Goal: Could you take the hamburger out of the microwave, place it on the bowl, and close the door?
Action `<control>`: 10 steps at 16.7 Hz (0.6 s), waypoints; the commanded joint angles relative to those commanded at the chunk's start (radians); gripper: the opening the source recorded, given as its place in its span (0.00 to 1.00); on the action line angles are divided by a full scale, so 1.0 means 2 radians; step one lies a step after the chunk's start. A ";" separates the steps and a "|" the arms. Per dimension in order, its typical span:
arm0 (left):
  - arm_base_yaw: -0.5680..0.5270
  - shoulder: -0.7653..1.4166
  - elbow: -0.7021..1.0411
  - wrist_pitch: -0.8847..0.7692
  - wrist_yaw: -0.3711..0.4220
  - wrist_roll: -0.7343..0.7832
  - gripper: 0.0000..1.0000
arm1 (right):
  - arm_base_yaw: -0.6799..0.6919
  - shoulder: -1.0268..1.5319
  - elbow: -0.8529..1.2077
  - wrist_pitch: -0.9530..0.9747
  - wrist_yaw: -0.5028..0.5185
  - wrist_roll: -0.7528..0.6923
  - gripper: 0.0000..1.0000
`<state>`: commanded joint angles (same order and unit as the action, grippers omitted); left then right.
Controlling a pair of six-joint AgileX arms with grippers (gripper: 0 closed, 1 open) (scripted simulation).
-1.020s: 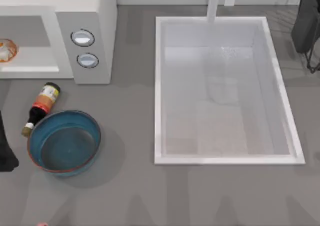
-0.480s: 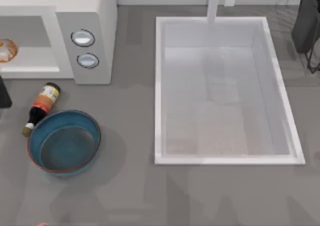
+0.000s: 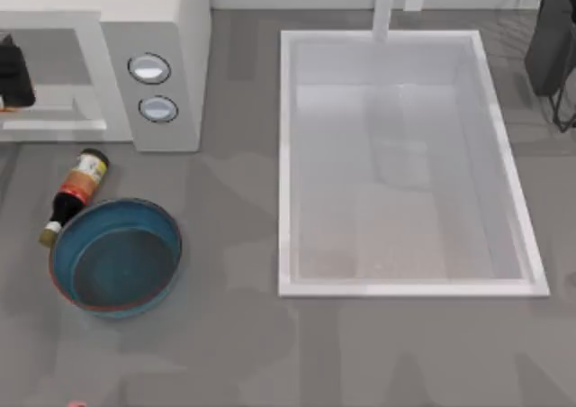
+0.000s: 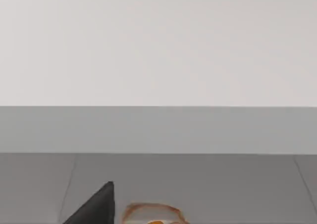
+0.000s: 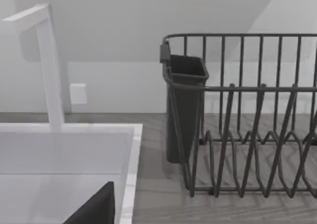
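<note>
The white microwave [image 3: 153,56] stands at the back left, its cavity open toward the table. My left gripper [image 3: 13,74] is inside that cavity, at the view's left edge, over the spot where the hamburger lies. In the left wrist view the hamburger [image 4: 151,214] shows as a pale bun top with an orange edge on the cavity floor, right beside a dark part of my left gripper [image 4: 96,209]. The blue bowl [image 3: 115,256] with its reddish rim sits in front of the microwave. The door is out of view.
A brown bottle [image 3: 74,195] lies against the bowl's back left rim. The white sink [image 3: 288,164] with its tap [image 5: 49,70] fills the middle right. A dark dish rack [image 5: 237,115] stands at the back right. A part of my parked right gripper [image 5: 96,209] shows near the sink.
My left gripper has moved from the table's left edge beside the bowl back into the microwave cavity, and now covers the hamburger in the top view.
</note>
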<state>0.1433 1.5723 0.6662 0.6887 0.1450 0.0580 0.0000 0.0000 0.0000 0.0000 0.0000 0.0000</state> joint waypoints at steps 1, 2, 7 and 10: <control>0.004 0.050 0.021 0.022 0.005 0.002 1.00 | 0.000 0.000 0.000 0.000 0.000 0.000 1.00; 0.008 0.098 0.041 0.043 0.009 0.004 1.00 | 0.000 0.000 0.000 0.000 0.000 0.000 1.00; 0.024 0.310 0.129 0.135 0.030 0.012 1.00 | 0.000 0.000 0.000 0.000 0.000 0.000 1.00; 0.029 0.400 0.166 0.174 0.039 0.015 1.00 | 0.000 0.000 0.000 0.000 0.000 0.000 1.00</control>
<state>0.2021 2.3725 0.9985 1.0370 0.2224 0.0875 0.0000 0.0000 0.0000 0.0000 0.0000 0.0000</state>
